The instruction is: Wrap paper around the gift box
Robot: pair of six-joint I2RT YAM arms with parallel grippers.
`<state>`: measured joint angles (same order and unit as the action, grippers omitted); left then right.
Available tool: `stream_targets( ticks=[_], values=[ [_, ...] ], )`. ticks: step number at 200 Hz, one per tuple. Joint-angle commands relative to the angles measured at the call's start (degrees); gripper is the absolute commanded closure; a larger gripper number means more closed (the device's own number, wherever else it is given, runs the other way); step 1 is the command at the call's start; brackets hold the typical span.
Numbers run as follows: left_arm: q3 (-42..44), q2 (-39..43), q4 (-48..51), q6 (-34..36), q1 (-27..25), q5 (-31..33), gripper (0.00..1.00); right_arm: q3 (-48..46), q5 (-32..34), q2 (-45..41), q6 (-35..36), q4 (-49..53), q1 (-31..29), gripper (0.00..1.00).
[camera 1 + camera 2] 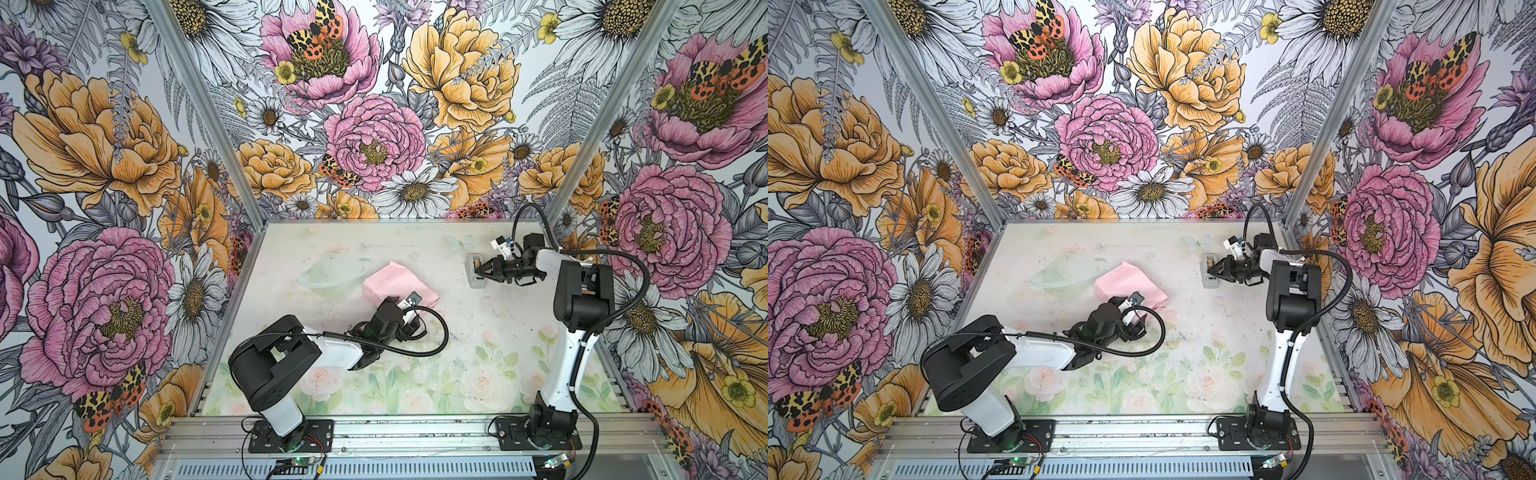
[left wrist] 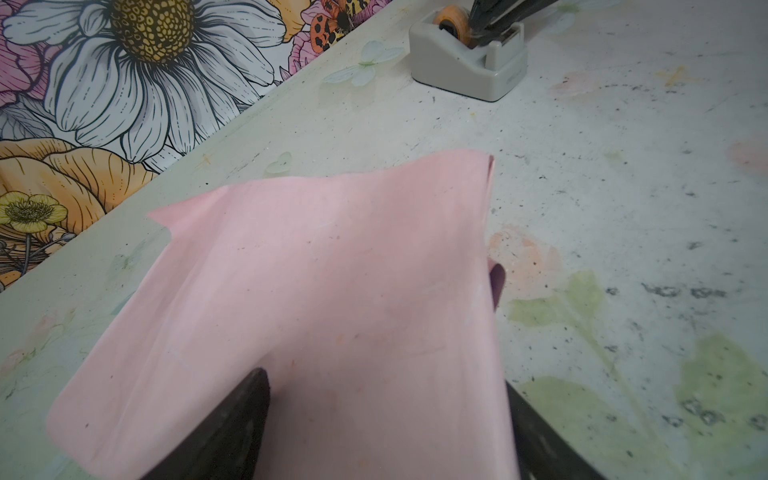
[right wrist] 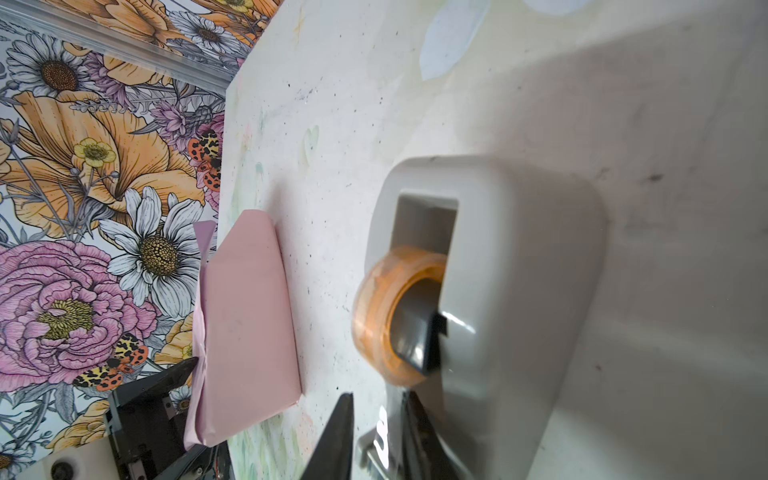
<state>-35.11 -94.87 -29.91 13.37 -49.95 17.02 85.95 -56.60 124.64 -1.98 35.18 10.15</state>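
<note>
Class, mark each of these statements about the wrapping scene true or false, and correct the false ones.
1. The paper shows its pink face upward. True.
2. The gift box lies bare on the table. False: paper covers it; no box surface shows.
3. The right gripper is at the tape dispenser. True.
4. The left gripper hangs far from the paper. False: its fingers straddle the wrapped bundle.
5. The tape roll is blue. False: it is orange-tinted.

Table (image 1: 478, 332): paper (image 1: 390, 282), tape dispenser (image 1: 476, 277).
</note>
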Motion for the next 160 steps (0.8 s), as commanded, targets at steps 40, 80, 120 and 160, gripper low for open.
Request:
stream_targets(
  ticks=[40,80,120,160],
  values=[
    [1.55,1.02,3.37,-1.46,0.91,-0.93,0.21,1.21,2.16,2.02,0.71,1.65,-0.11,0.76],
    [1.37,0.92,3.37,-1.3,0.98,-1.02,0.21,1.91,1.48,2.67,1.27,2.41,-0.21,0.77],
    [1.22,0.92,3.42,-1.15,1.02,-1.15,0.21,3.17,0.25,3.69,2.8,4.4,-0.74,0.79],
    [1.25,1.02,3.54,-1.06,1.01,-1.2,0.21,3.78,0.66,4.28,3.14,5.08,-0.67,0.81]
  ],
)
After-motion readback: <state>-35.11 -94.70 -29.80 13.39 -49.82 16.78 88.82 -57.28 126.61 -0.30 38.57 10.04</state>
